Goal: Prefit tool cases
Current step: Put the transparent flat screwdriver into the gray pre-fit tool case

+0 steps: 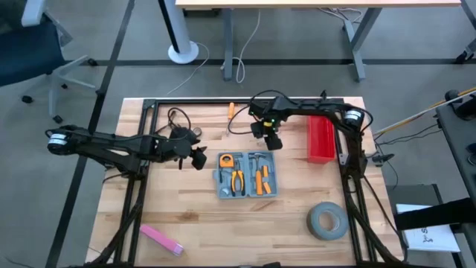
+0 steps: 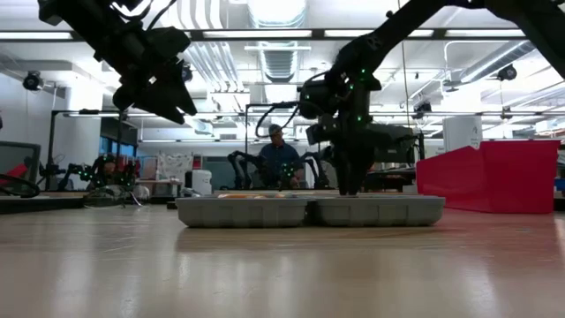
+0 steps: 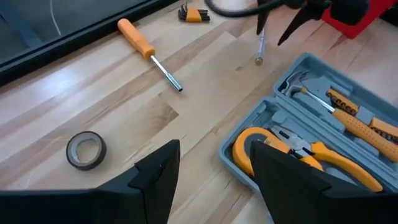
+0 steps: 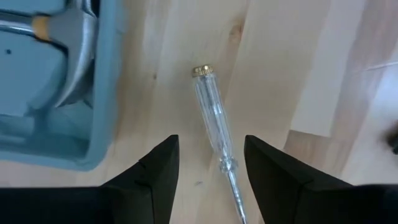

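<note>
The blue-grey tool case (image 1: 246, 176) lies open and flat on the wooden table, with a hammer, pliers and orange-handled tools in its recesses (image 3: 323, 121). My right gripper (image 1: 272, 141) hangs just past the case's far edge, pointing down. It is open, with one finger on each side of a clear-handled screwdriver (image 4: 214, 127) that lies flat on the table, and it touches nothing. My left gripper (image 1: 199, 158) hovers open above the table, left of the case (image 3: 214, 171). The case's corner (image 4: 74, 93) shows in the right wrist view.
A red bin (image 1: 321, 138) stands right of the case. A grey tape roll (image 1: 327, 221) lies near right, and a pink object (image 1: 160, 240) near left. An orange-handled screwdriver (image 3: 149, 53) and hex keys lie beyond the case, and a small tape roll (image 3: 86, 149) at the far left. A person (image 2: 279, 159) sits beyond the table.
</note>
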You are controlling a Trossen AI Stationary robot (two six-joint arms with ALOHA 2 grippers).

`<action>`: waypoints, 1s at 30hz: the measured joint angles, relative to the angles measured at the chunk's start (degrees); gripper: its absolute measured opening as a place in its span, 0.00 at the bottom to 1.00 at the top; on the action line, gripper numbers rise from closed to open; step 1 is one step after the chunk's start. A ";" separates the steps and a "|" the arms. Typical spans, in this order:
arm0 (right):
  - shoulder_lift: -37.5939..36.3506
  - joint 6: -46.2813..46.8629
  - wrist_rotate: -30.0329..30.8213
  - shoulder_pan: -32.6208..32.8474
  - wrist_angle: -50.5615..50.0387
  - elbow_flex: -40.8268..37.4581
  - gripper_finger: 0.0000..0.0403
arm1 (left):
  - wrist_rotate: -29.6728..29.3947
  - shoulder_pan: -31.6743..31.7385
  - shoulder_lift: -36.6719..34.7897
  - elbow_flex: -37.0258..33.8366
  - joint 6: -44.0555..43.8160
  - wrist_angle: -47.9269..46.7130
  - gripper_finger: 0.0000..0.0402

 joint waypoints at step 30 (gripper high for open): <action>4.07 0.35 2.92 0.41 2.17 -0.07 0.05 | 1.17 -0.02 0.02 0.00 0.28 -0.01 0.51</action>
